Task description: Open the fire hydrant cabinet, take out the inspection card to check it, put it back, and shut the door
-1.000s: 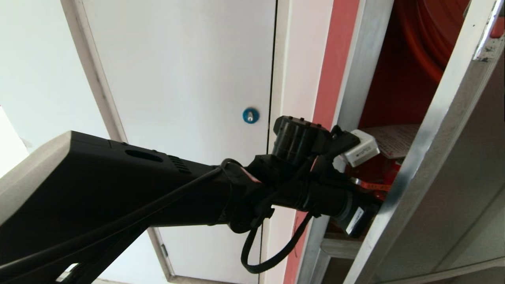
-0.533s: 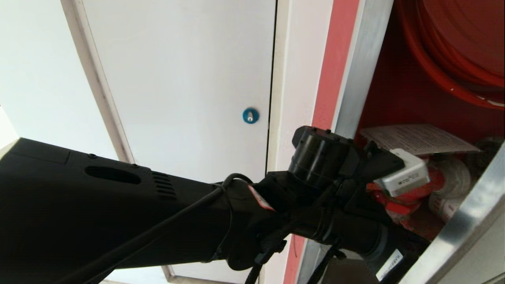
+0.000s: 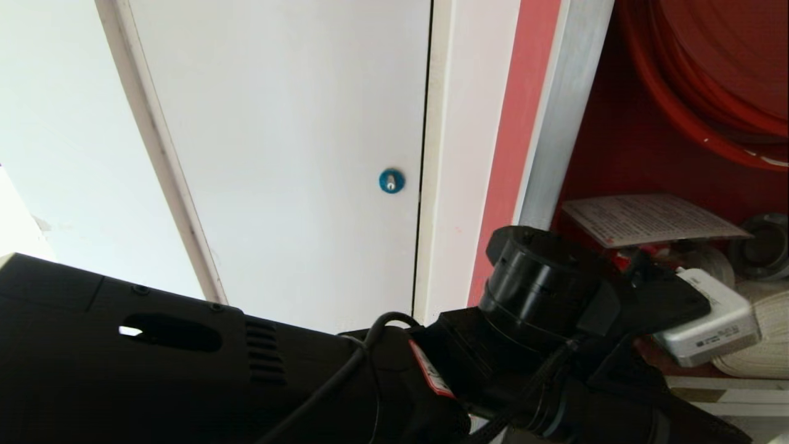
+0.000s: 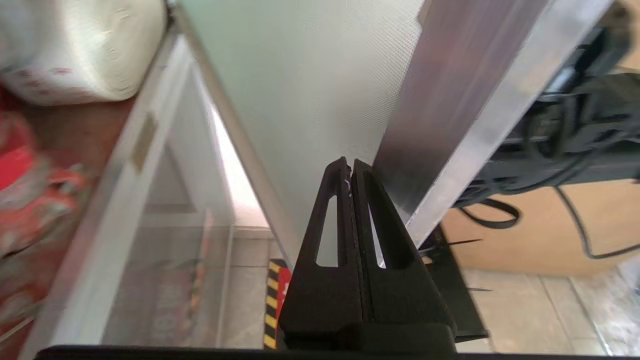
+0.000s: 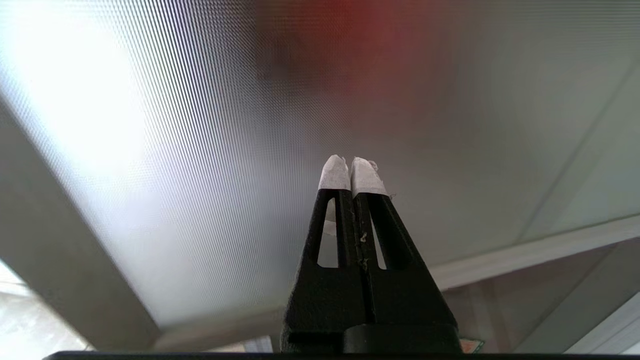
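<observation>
Inspection card [image 3: 650, 219], pale and printed, lies flat inside the fire hydrant cabinet [image 3: 622, 154], just below the red hose reel [image 3: 709, 80] and resting above the red valve, as the robot works at the opened unit. Left arm reaches across in front of the cabinet's silver frame, low and to the side of the card; its gripper [image 4: 350, 167] shows in the wrist view with both black fingers pressed together, holding nothing, beside the aluminium edge of the door [image 4: 465, 115], which stands swung out from the cabinet. White rolled hose [image 3: 761, 336] sits below the card. Right gripper [image 5: 352, 172], its taped tips also together and empty, points at a frosted pane away from the card. Judging by the scene, the door-opening step looks done and the card is not yet taken: the left fingers would need to part before approaching, come in level with the card's near edge, and pinch only that thin edge, keeping clear of the reel above and the valve beneath so the sheet slides out without bending
</observation>
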You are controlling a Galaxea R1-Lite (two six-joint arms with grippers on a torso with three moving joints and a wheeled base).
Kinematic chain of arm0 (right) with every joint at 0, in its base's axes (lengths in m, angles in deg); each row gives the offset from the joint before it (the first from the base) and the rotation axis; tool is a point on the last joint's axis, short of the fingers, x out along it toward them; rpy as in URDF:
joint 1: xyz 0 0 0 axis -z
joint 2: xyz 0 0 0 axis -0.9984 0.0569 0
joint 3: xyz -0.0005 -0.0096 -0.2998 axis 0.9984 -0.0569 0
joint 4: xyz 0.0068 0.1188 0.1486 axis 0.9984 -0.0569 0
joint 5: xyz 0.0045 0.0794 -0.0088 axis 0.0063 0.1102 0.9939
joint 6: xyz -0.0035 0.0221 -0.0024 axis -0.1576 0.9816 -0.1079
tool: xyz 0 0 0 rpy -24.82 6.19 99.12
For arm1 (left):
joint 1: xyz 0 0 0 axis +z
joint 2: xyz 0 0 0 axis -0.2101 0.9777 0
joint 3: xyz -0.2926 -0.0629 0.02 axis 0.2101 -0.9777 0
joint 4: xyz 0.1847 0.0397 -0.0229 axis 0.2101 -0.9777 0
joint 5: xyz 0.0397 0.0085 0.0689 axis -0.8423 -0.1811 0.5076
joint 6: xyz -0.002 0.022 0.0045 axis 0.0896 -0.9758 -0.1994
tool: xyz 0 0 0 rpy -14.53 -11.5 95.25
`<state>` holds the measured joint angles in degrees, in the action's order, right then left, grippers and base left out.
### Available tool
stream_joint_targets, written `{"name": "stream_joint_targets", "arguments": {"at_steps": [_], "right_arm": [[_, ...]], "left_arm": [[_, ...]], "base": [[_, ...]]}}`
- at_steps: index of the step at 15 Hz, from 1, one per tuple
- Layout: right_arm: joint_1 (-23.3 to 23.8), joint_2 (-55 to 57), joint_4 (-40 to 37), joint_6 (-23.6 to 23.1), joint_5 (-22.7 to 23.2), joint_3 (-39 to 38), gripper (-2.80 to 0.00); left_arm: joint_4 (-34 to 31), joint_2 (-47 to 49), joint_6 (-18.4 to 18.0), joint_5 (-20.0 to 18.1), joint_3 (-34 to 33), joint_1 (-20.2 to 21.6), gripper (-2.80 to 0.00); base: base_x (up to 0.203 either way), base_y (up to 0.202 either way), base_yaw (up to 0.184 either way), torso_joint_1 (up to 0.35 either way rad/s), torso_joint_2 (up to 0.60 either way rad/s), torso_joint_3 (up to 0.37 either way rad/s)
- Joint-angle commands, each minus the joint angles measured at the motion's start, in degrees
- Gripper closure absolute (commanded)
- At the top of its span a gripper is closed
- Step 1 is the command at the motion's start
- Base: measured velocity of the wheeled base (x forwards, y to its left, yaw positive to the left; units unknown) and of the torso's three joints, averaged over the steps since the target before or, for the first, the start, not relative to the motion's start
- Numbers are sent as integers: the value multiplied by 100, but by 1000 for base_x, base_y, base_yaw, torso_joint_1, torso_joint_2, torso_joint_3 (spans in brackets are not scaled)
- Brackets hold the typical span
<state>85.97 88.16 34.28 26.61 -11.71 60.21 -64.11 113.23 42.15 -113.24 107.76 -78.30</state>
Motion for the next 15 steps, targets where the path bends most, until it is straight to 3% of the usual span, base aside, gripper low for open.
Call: {"name": "stream_joint_targets", "arguments": {"at_steps": [1, 10, 15], "right_arm": [[-2, 9, 0, 0, 2, 0, 0], [-2, 9, 0, 0, 2, 0, 0], [-2, 9, 0, 0, 2, 0, 0]], "left_arm": [[18, -34, 1, -12, -19, -91, 0], [18, -183, 1, -12, -177, -194, 0], [-29, -294, 35, -3, -192, -38, 0]], "base": [[0, 0, 0, 0, 0, 0], [0, 0, 0, 0, 0, 0], [0, 0, 0, 0, 0, 0]]}}
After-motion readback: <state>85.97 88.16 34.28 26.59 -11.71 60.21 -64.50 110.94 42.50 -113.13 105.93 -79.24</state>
